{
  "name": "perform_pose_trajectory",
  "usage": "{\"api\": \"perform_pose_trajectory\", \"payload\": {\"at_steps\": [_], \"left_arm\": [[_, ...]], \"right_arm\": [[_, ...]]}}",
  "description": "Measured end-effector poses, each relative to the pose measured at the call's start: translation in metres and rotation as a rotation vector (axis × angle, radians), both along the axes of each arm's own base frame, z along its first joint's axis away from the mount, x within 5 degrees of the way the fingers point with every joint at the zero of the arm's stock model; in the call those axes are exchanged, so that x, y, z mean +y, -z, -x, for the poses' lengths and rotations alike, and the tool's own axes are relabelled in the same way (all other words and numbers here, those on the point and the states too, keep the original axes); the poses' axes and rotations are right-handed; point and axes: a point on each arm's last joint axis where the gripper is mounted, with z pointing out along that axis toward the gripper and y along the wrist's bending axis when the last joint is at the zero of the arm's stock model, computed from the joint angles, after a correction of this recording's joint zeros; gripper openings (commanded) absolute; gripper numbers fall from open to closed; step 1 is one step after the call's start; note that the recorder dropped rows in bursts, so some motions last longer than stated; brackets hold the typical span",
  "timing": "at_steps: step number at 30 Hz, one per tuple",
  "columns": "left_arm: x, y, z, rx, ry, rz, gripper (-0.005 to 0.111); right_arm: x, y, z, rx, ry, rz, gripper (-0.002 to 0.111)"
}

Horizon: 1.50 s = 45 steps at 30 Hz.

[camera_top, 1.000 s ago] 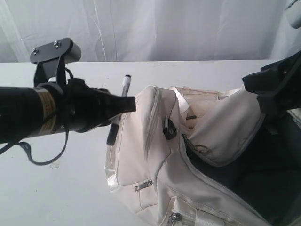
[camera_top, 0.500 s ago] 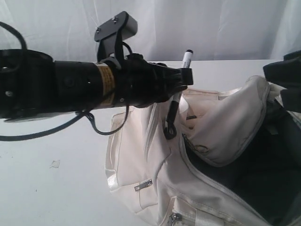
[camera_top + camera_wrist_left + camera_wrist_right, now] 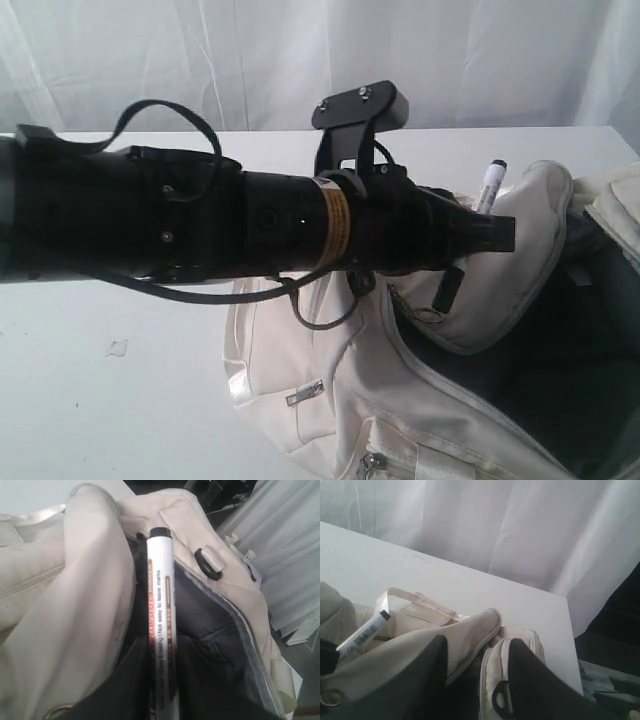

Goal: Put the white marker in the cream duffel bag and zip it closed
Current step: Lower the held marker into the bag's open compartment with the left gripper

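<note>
The white marker [image 3: 489, 186] [image 3: 161, 595] hangs upright with its dark cap [image 3: 446, 290] pointing down. My left gripper [image 3: 474, 238] is shut on its barrel, just over the dark open mouth [image 3: 560, 360] of the cream duffel bag [image 3: 300, 340]. The bag's curved flap [image 3: 520, 240] [image 3: 85, 610] is folded up beside the marker. My right gripper [image 3: 477, 642] is open, out of the exterior view. Both fingers hang in the air, clear of the bag.
The bag lies on a white table [image 3: 110, 400] before a white curtain [image 3: 250, 60]. A small scrap [image 3: 117, 348] lies left of the bag. My left arm [image 3: 150, 220] and its cable loop span the left half. The table's edge [image 3: 568, 630] is near the right gripper.
My left arm has swung right, carrying the marker from beside the bag's left end to over its open mouth. The right gripper has gone out of the exterior view.
</note>
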Motion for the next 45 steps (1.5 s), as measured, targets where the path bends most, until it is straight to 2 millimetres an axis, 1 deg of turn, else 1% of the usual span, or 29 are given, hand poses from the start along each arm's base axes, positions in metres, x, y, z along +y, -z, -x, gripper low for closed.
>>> {"api": "perform_pose_trajectory", "payload": {"at_steps": [4,11,16,21,23,29,31,33,35,39,42,45], "left_arm": [[-0.019,0.004,0.003,-0.001,0.050,0.010,0.000],[-0.047,0.016,0.005,0.012,0.102,0.009,0.000],[-0.062,0.030,0.009,0.029,0.138,-0.007,0.000],[-0.074,0.043,0.009,0.031,0.166,-0.030,0.001],[-0.079,0.046,0.009,0.016,0.185,-0.044,0.006],[-0.085,0.059,0.004,0.015,0.177,-0.082,0.035],[-0.085,0.065,0.002,0.025,0.158,-0.105,0.040],[-0.085,0.069,0.000,0.033,0.145,-0.117,0.042],[-0.085,0.070,0.000,0.035,0.141,-0.118,0.043],[-0.090,0.059,-0.003,0.011,0.150,-0.086,0.043],[-0.093,0.047,-0.004,-0.028,0.167,-0.073,0.043],[-0.088,0.031,-0.003,-0.108,0.176,-0.109,0.043]], "right_arm": [[-0.002,0.001,0.005,0.012,0.016,0.003,0.038],[-0.003,0.002,0.005,0.025,0.020,0.003,0.038],[-0.003,0.002,0.005,0.027,0.020,0.003,0.038],[-0.003,0.002,0.005,0.027,0.020,0.003,0.038],[-0.003,0.002,0.005,0.027,0.020,0.003,0.038],[-0.003,0.002,0.005,0.029,0.021,0.004,0.038],[-0.003,0.003,0.005,0.033,0.021,0.004,0.038],[-0.003,0.003,0.005,0.040,0.022,0.005,0.038],[-0.003,0.004,0.006,0.047,0.023,0.006,0.038],[-0.003,0.004,0.006,0.049,0.024,0.007,0.038],[-0.003,0.004,0.006,0.052,0.024,0.007,0.038],[-0.003,0.005,0.006,0.060,0.025,0.008,0.038]]}}
